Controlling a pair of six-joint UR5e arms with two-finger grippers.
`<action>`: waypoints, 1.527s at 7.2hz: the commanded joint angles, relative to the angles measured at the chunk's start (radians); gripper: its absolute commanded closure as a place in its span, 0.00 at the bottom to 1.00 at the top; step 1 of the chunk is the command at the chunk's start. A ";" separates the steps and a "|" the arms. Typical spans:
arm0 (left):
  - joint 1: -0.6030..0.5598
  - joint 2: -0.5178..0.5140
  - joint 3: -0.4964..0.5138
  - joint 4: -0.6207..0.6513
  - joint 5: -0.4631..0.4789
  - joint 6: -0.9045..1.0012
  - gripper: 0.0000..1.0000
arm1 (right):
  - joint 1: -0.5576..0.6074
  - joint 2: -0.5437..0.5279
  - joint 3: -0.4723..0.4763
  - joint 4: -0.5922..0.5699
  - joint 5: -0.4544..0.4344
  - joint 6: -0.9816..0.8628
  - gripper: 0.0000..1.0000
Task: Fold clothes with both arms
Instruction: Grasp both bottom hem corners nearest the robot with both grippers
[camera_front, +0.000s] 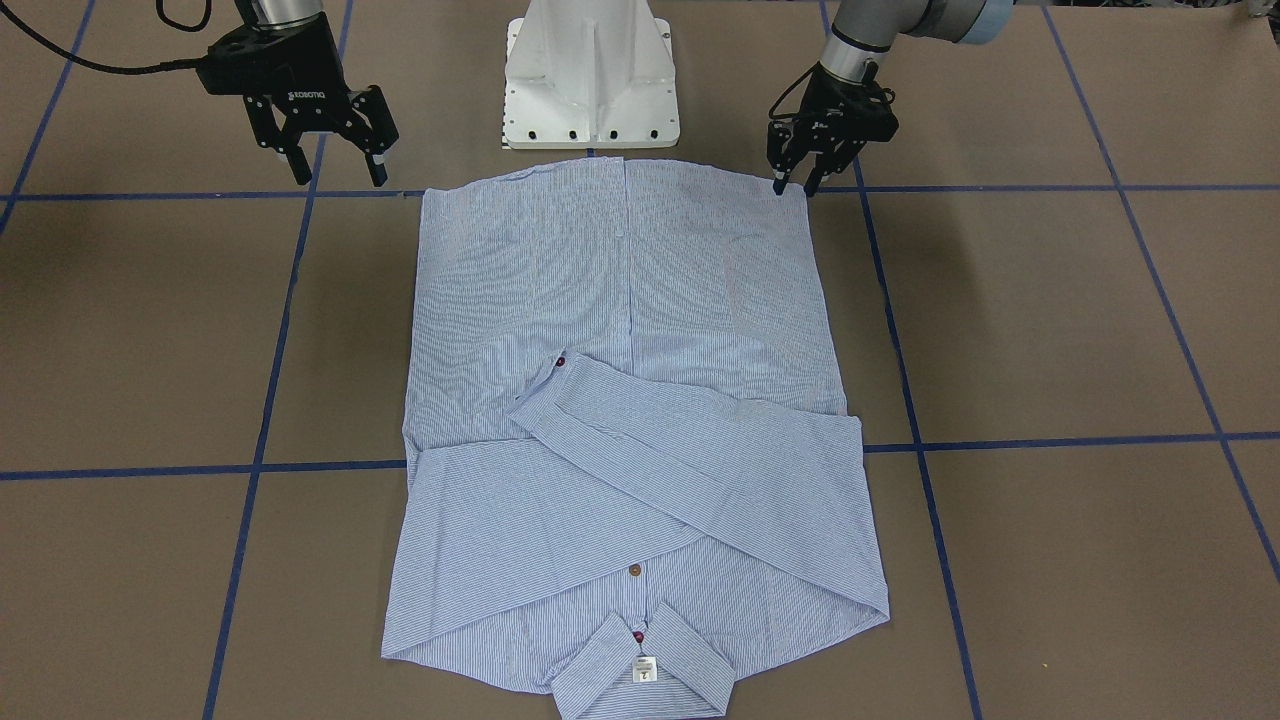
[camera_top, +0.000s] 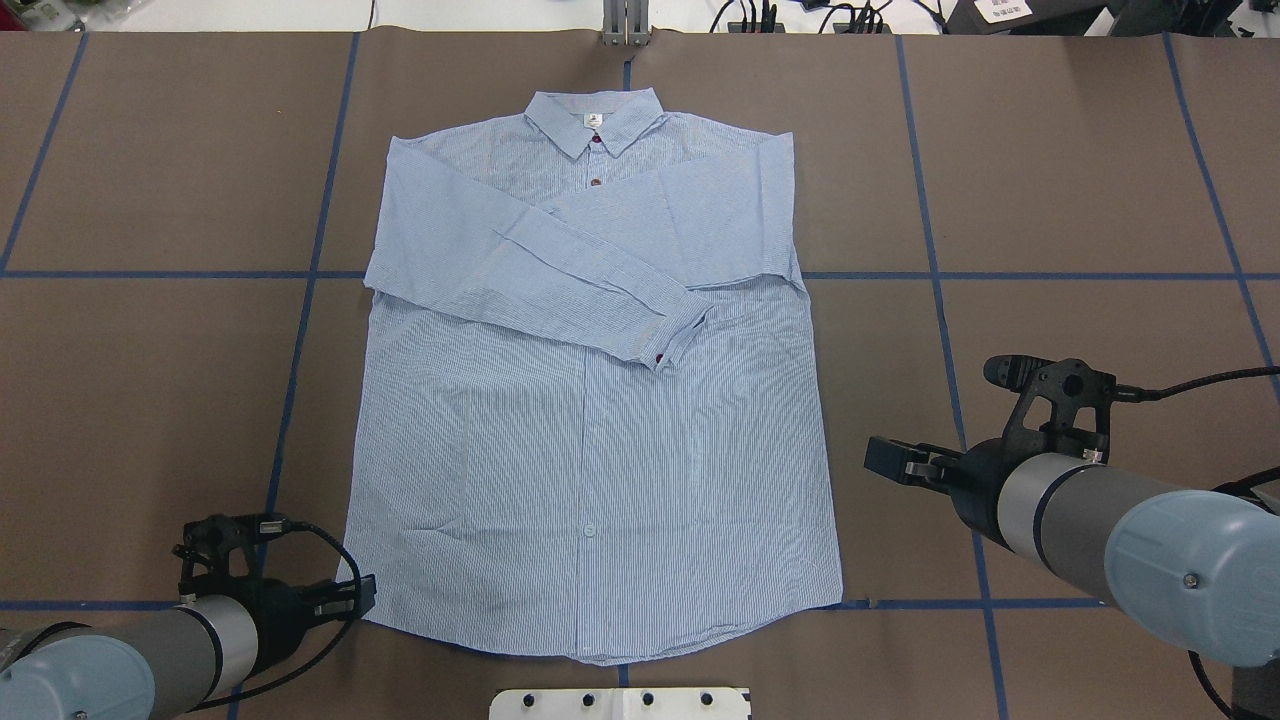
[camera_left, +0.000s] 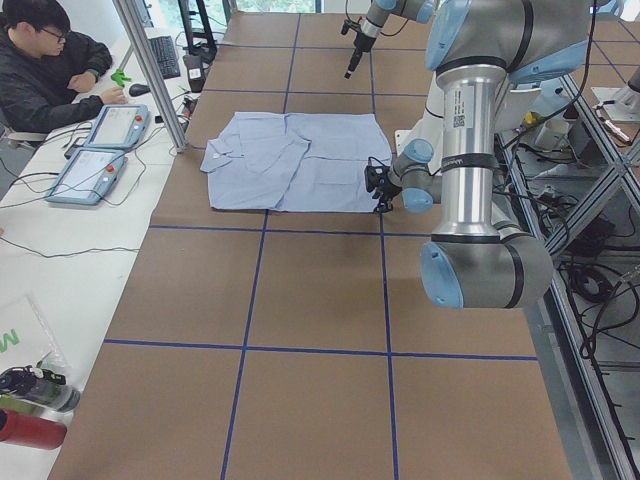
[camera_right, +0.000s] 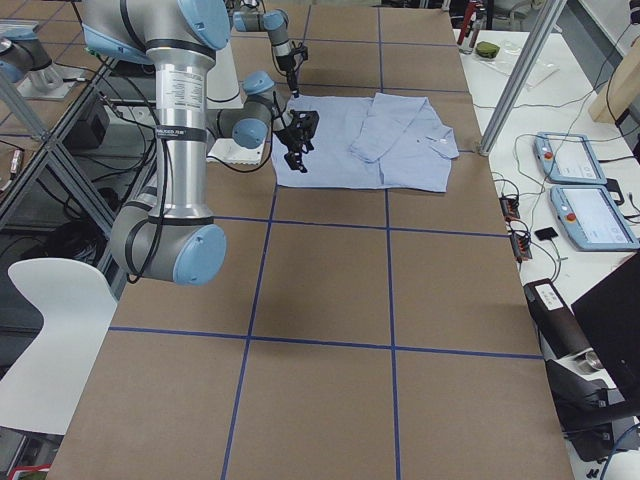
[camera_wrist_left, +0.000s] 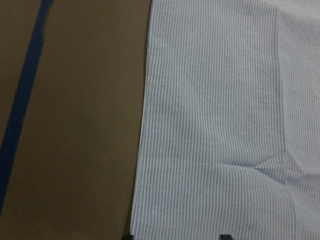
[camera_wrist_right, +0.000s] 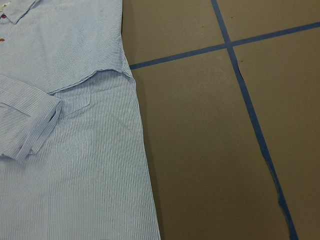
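At 6 o'clock, closest in, my white base (camera_top: 620, 703) sits just off the hem (camera_top: 600, 655) of the shirt (camera_top: 600, 470). My left pincer (camera_front: 795, 187) is low at the shirt's 7 o'clock hem corner, released. The jaws are a little apart, and the wrist view shows the fingertips (camera_wrist_left: 225, 236) on either side of the side edge, with bare bench at 9 o'clock of it. I can't tell if they touch the cloth. My right pincer (camera_front: 338, 172) is at the shirt's 4 o'clock, off the side edge. It is down at the bench, released with jaws wide, and holding nothing.

The shirt lies flat and face up on the brown bench (camera_top: 1050, 180), with the hem toward me and the collar away. The lower body is smooth and the placket runs from 6 to 12 o'clock. Further out, one sleeve (camera_top: 520, 270) crosses the chest from the 10 o'clock shoulder toward the centre. Its cuff (camera_top: 675, 335) ends just past the placket and carries a dark red button (camera_top: 659, 357). At 12 o'clock, farthest out, the collar (camera_top: 630, 125) is spread open with the white label (camera_top: 592, 121) inside it. Blue tape lines (camera_top: 1000, 275) grid the bench, and some pass under the shirt.
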 joint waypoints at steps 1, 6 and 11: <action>0.000 0.005 0.001 0.029 -0.020 0.008 0.45 | -0.002 0.000 -0.002 0.001 -0.001 0.000 0.00; 0.006 -0.016 0.004 0.038 -0.021 0.008 0.65 | -0.002 -0.008 -0.002 -0.001 -0.003 0.000 0.00; 0.001 -0.007 0.001 0.038 -0.020 0.008 1.00 | -0.004 -0.021 -0.003 0.001 -0.003 0.000 0.00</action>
